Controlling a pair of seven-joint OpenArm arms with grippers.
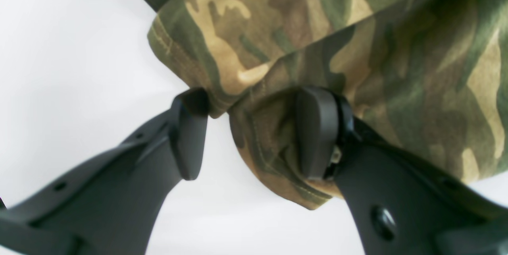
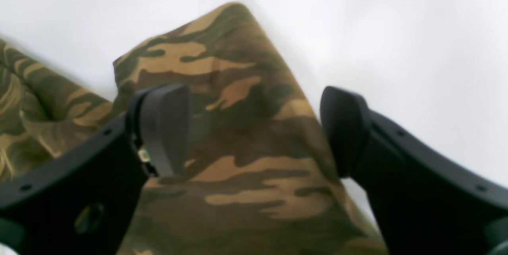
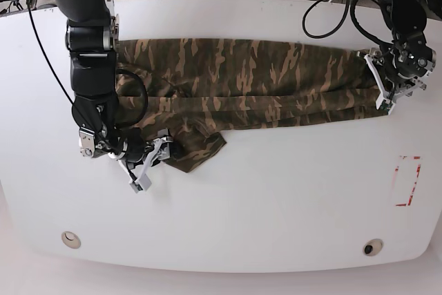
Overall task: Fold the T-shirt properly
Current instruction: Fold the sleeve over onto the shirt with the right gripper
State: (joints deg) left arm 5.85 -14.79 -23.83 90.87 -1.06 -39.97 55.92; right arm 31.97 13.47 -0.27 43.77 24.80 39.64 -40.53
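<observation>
The camouflage T-shirt (image 3: pixel 248 84) lies across the white table (image 3: pixel 276 198) as a long band, with one sleeve (image 3: pixel 200 146) sticking out toward the front. My left gripper (image 3: pixel 380 88) is open at the band's right end. In the left wrist view it (image 1: pixel 254 136) straddles a hemmed corner of the shirt (image 1: pixel 270 143), one finger (image 1: pixel 317 132) resting on cloth. My right gripper (image 3: pixel 155 157) is open at the sleeve. In the right wrist view it (image 2: pixel 254 132) spans the sleeve (image 2: pixel 246 128), fingers on either side.
A red-outlined rectangle (image 3: pixel 407 181) is marked on the table at the right. Two small round fittings (image 3: pixel 69 240) (image 3: pixel 373 247) sit near the front edge. Cables (image 3: pixel 324 5) lie along the back edge.
</observation>
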